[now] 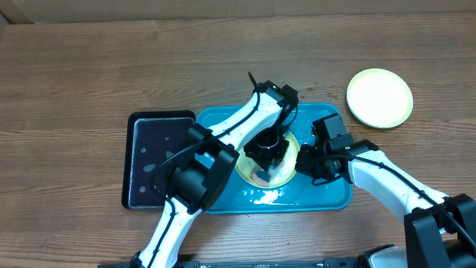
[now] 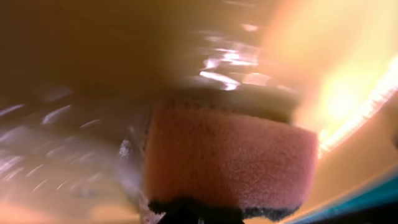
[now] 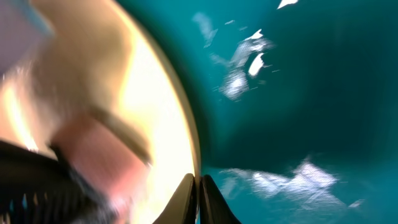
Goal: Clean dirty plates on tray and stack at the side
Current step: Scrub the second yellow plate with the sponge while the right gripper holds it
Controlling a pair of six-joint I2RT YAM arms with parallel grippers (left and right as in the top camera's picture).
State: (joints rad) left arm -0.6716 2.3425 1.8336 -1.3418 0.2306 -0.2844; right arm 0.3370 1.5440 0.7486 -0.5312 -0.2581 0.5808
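**Overhead:** A large turquoise rectangular plastic tray [image 1: 327,190], wet and foamy, lies mid-table. A smaller black rectangular tray [image 1: 152,160] sits just beside it on its left. A round yellow-green plastic plate [image 1: 285,173] lies in the turquoise tray. The left gripper [image 1: 266,158] stands over it, pinching a pink sponge [image 1: 262,177]. The right gripper [image 1: 305,160] sits at the plate's right rim. A second yellow-green plate with a white centre [image 1: 379,97] rests on the wooden table [image 1: 74,74], apart from the tray.

**Left wrist:** The sponge, clamped in the jaws, presses on the wet plate. A sliver of turquoise shows at the lower right.

**Right wrist:** The fingers [image 3: 185,202] are pressed almost together, nipping the plate's rim. Foam flecks the tray beyond.
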